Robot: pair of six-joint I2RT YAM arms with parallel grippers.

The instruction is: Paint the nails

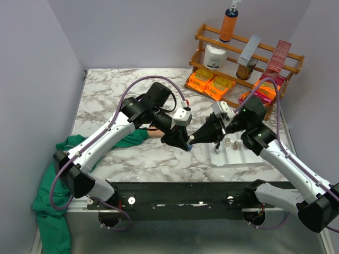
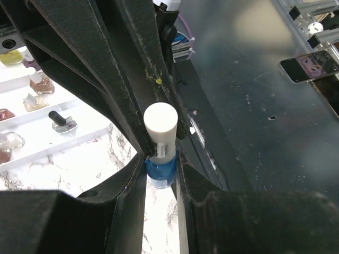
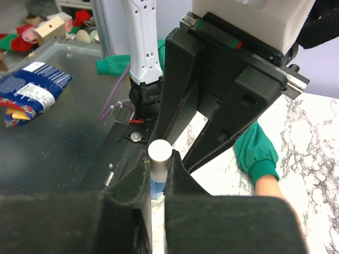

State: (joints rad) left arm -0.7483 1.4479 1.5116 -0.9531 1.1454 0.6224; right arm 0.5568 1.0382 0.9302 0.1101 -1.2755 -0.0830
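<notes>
A small blue nail-polish bottle [image 1: 189,147] with a white cap [image 2: 160,124] is held high over the marble table, between the tips of my grippers. My left gripper [image 2: 160,179] is shut on the blue glass body [image 2: 160,170]. My right gripper [image 3: 159,170] is shut beside the white cap [image 3: 160,151]. The peach fake hand [image 3: 275,188] with its green sleeve [image 3: 257,153] lies left of the bottle, mostly under my left arm [image 1: 127,124]. The nails are hidden.
A white tray [image 1: 238,159] of small polish bottles sits right of centre, under my right arm. A wooden rack [image 1: 249,58] with jars and orange packs [image 1: 212,84] stands at the back right. Green cloth [image 1: 50,211] hangs over the near-left edge.
</notes>
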